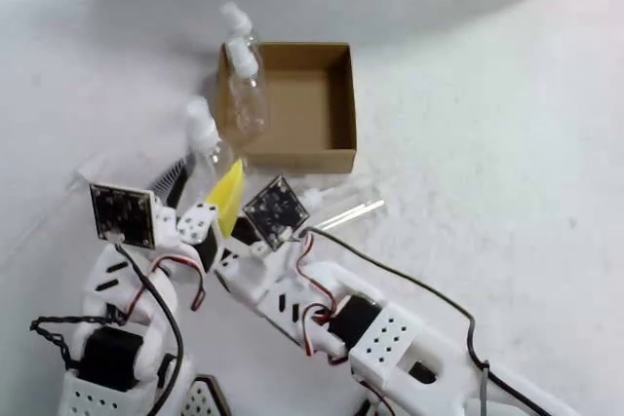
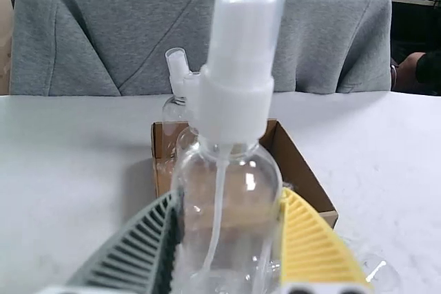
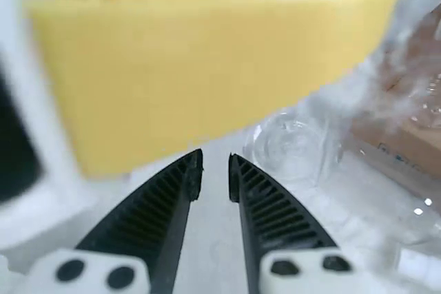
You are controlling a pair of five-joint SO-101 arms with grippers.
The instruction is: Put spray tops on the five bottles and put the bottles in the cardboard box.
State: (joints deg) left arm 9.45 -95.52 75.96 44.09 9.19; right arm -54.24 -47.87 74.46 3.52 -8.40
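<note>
Spray-topped bottle (image 2: 227,170) clamped upright in my left gripper (image 2: 229,201). The cardboard box (image 1: 327,104) is just ahead, with two topped bottles (image 1: 244,85) at its edge. My right gripper (image 3: 213,170) is slightly parted and empty. I judge boxing and more topping remain.

Two bottles (image 1: 244,94) crowd cardboard box (image 1: 312,114) left wall; rest open. Left gripper (image 2: 227,197) yellow finger (image 3: 207,53) directly before right gripper (image 3: 214,166).

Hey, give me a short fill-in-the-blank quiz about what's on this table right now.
The left end effector grips a clear plastic bottle with a white ____ top.
One of its fingers is grey, the other ____.
The right end effector has ____ fingers.
The brown box is made of ____.
Missing words: spray, yellow, black, cardboard.
</note>
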